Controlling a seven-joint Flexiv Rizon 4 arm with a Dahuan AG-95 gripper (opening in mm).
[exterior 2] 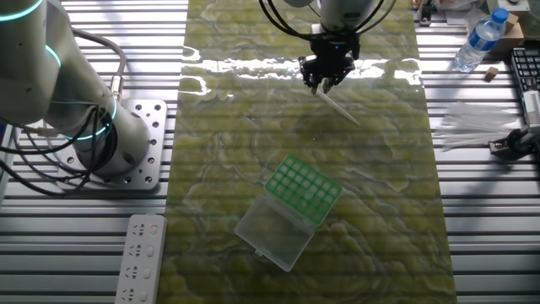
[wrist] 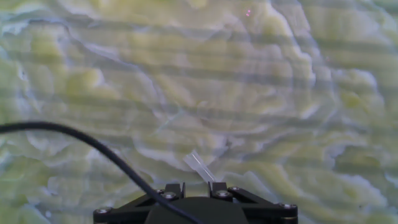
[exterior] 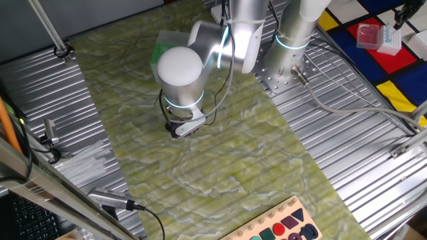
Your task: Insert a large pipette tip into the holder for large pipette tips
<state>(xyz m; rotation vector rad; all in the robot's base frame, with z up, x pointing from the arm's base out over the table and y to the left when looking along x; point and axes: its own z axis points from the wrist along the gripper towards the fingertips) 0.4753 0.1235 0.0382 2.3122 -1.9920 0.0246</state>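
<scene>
Black and angular, the gripper fills the bottom of the hand view, its two short fingers closed on one large pipette tip. That tip is a thin, nearly clear tapered sliver of plastic; in the hand view only a short pale length of it shows between the fingers, partly blurred. In the other fixed view it juts out from the clenched gripper at a slant, narrowing to a fine point above the mat.

One holder for large pipette tips sits on the mat well apart from the gripper, nearer that camera. It is a small rectangular box set at an angle, with a green top pierced by a regular grid of holes. A clear, rounded-corner lid lies open flat beside it, touching one long edge.

Both rest on a single mat printed in wavy yellow-green and white veins like marble, slightly glossy where light strikes it. On either side lies ribbed metal tabletop. One white power strip lies on the ribs, one plastic water bottle with a blue cap stands at the far corner, and a loose heap of clear slivers rests on the metal, too many to count.
</scene>
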